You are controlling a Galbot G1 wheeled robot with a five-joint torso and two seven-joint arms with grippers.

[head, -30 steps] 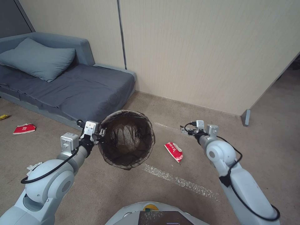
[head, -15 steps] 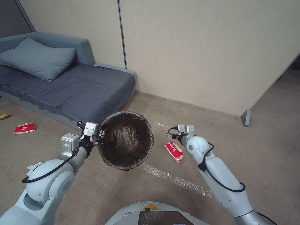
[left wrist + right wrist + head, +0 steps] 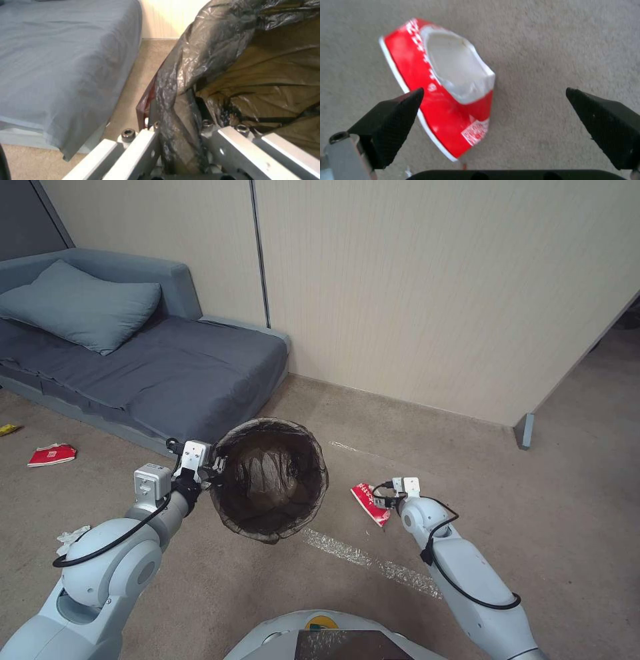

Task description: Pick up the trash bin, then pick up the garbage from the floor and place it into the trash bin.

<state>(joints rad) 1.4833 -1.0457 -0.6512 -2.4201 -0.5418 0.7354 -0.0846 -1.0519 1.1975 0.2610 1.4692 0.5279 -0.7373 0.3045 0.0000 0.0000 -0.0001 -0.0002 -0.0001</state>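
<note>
One trash bin (image 3: 270, 480), round and lined with a glossy dark bag, hangs above the floor (image 3: 267, 580), its rim pinched in the left hand (image 3: 215, 468). Four pieces of garbage lie on the tan short-pile carpet: a flattened red-and-white wrapper (image 3: 371, 503) beneath the right hand (image 3: 381, 501), whose black fingers (image 3: 391, 120) are spread wide on either side of it; a second red wrapper (image 3: 52, 454), a yellow scrap (image 3: 8, 430) and a crumpled white tissue (image 3: 72, 537) lie farther left. A grey-blue sofa bed (image 3: 167, 373) with one pillow (image 3: 77, 303) stands against the pale panelled wall (image 3: 433, 293). Shiny tape strips (image 3: 373, 563) cross the carpet.
</note>
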